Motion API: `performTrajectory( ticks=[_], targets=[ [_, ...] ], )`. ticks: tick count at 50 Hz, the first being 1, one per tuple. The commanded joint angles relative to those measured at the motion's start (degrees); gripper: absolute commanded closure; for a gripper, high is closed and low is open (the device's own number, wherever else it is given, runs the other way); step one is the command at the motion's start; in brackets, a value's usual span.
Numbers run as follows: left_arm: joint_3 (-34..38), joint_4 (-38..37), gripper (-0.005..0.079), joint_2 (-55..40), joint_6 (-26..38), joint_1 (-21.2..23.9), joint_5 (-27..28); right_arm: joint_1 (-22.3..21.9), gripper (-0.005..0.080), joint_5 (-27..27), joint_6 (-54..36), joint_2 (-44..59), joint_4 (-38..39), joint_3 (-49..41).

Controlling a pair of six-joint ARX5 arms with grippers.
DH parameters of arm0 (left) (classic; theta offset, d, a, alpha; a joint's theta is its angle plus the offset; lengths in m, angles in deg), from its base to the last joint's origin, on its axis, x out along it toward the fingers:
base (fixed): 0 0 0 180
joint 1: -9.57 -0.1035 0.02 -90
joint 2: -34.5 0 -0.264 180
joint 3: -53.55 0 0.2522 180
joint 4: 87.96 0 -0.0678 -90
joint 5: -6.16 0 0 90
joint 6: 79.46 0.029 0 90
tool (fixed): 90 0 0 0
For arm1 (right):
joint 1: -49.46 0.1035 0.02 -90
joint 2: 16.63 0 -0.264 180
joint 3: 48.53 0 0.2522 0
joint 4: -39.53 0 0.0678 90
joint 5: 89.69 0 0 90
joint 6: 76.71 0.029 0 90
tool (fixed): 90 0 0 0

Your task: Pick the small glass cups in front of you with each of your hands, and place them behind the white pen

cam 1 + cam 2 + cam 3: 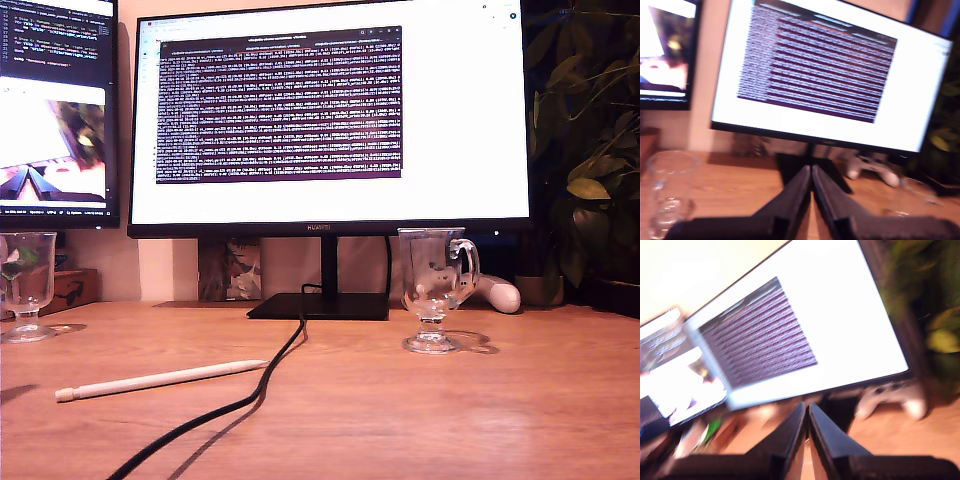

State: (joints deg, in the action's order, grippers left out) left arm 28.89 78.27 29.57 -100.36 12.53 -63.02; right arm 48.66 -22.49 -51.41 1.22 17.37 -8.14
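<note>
Two clear glass cups (pixel 437 285) (pixel 26 282), a white pen (pixel 160 379) and a black cable (pixel 240 395) on the orange-brown wood-grain surface (pixel 450 420) (both pincers black).

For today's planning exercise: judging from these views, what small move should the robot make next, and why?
Probably open my first gripper and ease it toward the glass cup beside it. Both grippers look shut and hold nothing, while both cups stand on the desk, neither yet gripped.

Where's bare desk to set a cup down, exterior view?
Free: the wood between the white pen and the monitor base, and the wide patch toward the view's right of the stemmed glass cup. Crowded: along the black cable and around the white controller.
</note>
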Motion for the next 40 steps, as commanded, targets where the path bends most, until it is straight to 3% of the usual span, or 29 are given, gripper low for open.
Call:
performTrajectory(
  ticks=[1,8,12,25,40],
  targets=[
    [-2.7,-2.5,0.0764,-3.3,0.6,0.0,1.4,0.0,0.0765,-2.1,-1.5,6.0,-2.3,3.2],
    [-10.4,-11.7,0.0764,-11.5,6.1,0.0,2.7,0.2,0.0765,-6.8,-3.2,17.9,-7.8,12.6],
    [-14.6,-15.6,0.0764,-16.5,11.6,0.0,2.6,1.1,0.0765,-7.2,-4.7,24.0,-11.4,17.3],
    [-28.1,-27.5,0.0764,-33.2,18.0,0.0,2.0,6.4,0.0765,-6.4,-8.7,40.9,-23.5,30.7],
    [-36.0,-32.7,0.0764,-47.3,22.6,0.0,0.5,13.7,0.0764,3.1,-13.0,56.5,-35.1,41.6]
  ],
)
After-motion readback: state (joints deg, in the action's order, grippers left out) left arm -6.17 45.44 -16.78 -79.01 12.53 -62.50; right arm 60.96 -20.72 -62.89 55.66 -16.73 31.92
